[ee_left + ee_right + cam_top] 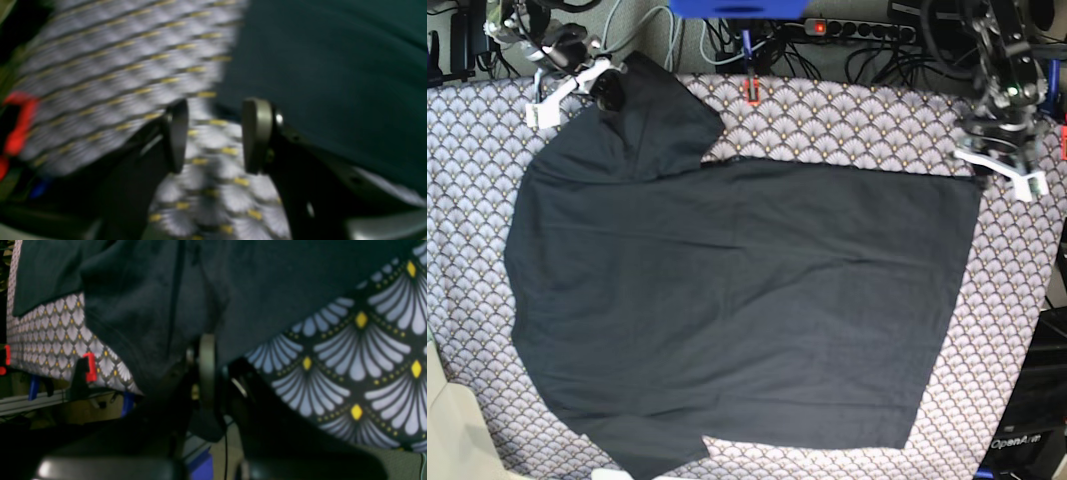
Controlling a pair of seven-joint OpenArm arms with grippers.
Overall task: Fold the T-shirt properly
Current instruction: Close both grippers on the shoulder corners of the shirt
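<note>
A black T-shirt (pixel 737 300) lies spread nearly flat across a worktop covered in a scallop-patterned tablecloth (pixel 867 120), its far sleeve sticking out past the body's far edge. At the far corner of the cloth on the base view's left, the right gripper (pixel 213 373) is pressed together on the T-shirt's fabric near that sleeve. Across the worktop, the left gripper (pixel 213 136) hangs just beside the shirt's hem corner with its jaws spread, the shirt's corner tip showing between them. Red clamps (pixel 89 366) pin the tablecloth's edge.
</note>
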